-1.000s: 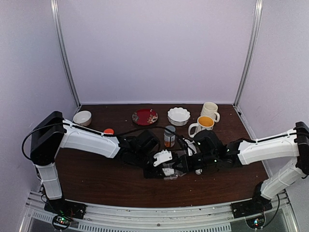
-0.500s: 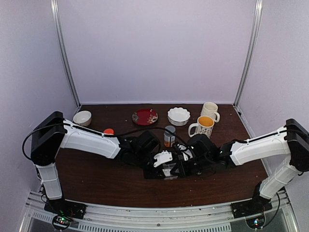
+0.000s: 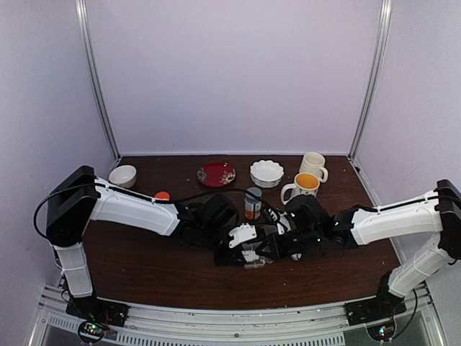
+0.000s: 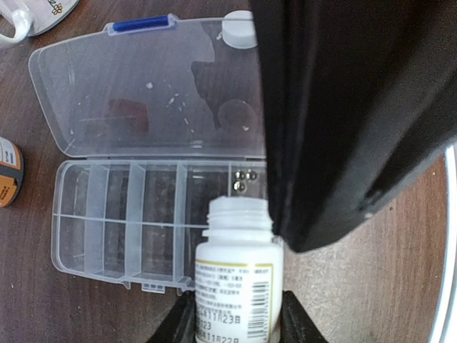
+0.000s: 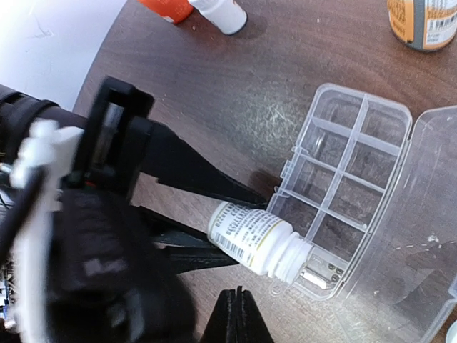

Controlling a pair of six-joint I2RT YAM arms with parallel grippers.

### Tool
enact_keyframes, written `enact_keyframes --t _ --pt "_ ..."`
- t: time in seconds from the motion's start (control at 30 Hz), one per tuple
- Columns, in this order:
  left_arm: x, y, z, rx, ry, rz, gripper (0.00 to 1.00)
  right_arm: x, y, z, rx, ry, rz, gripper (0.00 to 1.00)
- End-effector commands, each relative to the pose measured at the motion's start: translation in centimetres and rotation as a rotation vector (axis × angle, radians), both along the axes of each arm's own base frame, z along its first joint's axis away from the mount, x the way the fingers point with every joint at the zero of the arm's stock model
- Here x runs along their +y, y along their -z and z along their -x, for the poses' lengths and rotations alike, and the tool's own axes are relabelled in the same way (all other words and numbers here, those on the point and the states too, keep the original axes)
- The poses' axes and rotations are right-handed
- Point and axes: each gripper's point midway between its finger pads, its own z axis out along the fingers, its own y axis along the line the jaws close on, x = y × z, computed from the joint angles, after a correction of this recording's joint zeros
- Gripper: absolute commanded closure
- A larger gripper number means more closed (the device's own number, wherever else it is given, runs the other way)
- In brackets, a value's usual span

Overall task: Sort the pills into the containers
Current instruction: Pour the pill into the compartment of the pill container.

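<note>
My left gripper (image 4: 235, 323) is shut on a small white bottle (image 4: 235, 279) with no cap, held level, its mouth over the end compartment of the clear organizer box (image 4: 128, 221). The box lies with its lid (image 4: 143, 86) folded open. Three small pills (image 4: 240, 179) lie in that end compartment. In the right wrist view the same bottle (image 5: 250, 236) is tilted onto the box corner (image 5: 335, 186), and the pills (image 5: 333, 270) show just past its mouth. My right gripper (image 5: 239, 314) is shut and empty, close beside the bottle. In the top view both grippers meet mid-table, left (image 3: 248, 254) and right (image 3: 279, 247).
An orange pill bottle (image 3: 253, 203) stands just behind the grippers. A red plate (image 3: 216, 174), a white fluted bowl (image 3: 266, 173), two mugs (image 3: 302, 187) and a small bowl (image 3: 122, 175) line the back. An orange cap (image 3: 162, 195) lies left. A white cap (image 4: 239, 28) lies by the lid.
The right arm swung left toward the bottle, then drew back a little to the right. The left gripper keeps the bottle at the box.
</note>
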Motion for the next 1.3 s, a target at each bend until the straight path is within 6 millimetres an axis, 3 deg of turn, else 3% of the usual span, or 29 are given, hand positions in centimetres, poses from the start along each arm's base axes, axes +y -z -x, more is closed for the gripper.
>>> enact_keyframes --t 0.0,0.13,0.4,0.5,0.83,1.13,1.27 --pt "-0.9 0.3 0.6 0.001 0.033 0.007 1.0 1.4 0.5 -0.3 -0.007 -0.021 -0.008 1.0" --pt "-0.9 0.2 0.7 0.001 0.035 0.01 1.0 1.2 1.6 -0.1 0.007 -0.025 0.045 1.0" --pt "-0.9 0.4 0.7 0.003 0.035 0.005 1.0 0.4 -2.3 -1.0 -0.083 0.022 -0.028 1.0" --pt "-0.9 0.4 0.8 0.004 0.035 0.006 1.0 0.1 -2.7 -0.9 -0.09 0.027 -0.039 1.0" --pt "-0.9 0.4 0.8 0.003 0.035 0.004 1.0 1.2 2.5 0.0 0.012 -0.026 0.09 1.0" --pt "-0.9 0.3 0.9 0.002 0.039 0.004 1.0 0.5 -1.8 -1.0 -0.086 0.028 -0.01 1.0" --pt "-1.0 0.2 1.0 0.007 0.043 0.005 1.0 0.3 -2.5 -1.3 -0.102 0.047 -0.046 1.0"
